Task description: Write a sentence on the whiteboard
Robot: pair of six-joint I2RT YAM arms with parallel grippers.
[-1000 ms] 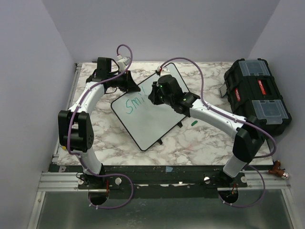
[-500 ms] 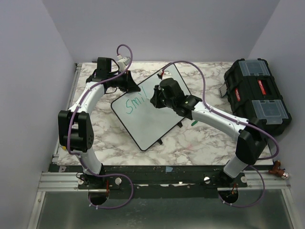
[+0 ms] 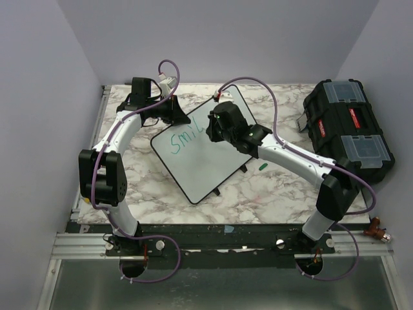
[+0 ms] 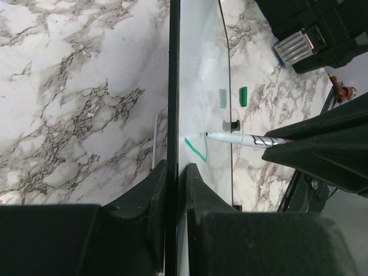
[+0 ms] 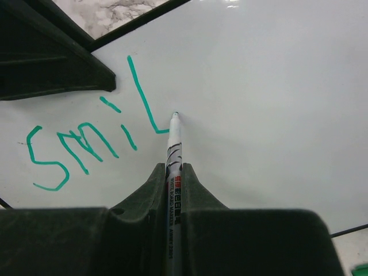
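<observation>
Four letters in: sentence (image 5: 80,142) reads "Smil" on whiteboard (image 3: 200,165), tilted up over table (image 3: 264,194). Right gripper (image 5: 172,168) clamps marker (image 5: 173,138), tip at the L's foot. Left gripper (image 4: 175,167) pinches the board's edge. Next: small "e" loop just right of the L, light contact.

Top view high, looking down on table (image 3: 271,194); left wrist close, edge-on to whiteboard (image 4: 198,69); right wrist closer, facing it; shared by all.

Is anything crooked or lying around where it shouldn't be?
The whiteboard sits crooked, turned diagonally on the table. A small green piece, maybe a pen cap, lies loose on the marble right of it. The green letters wobble a bit. Nothing looks spilled or broken.
</observation>
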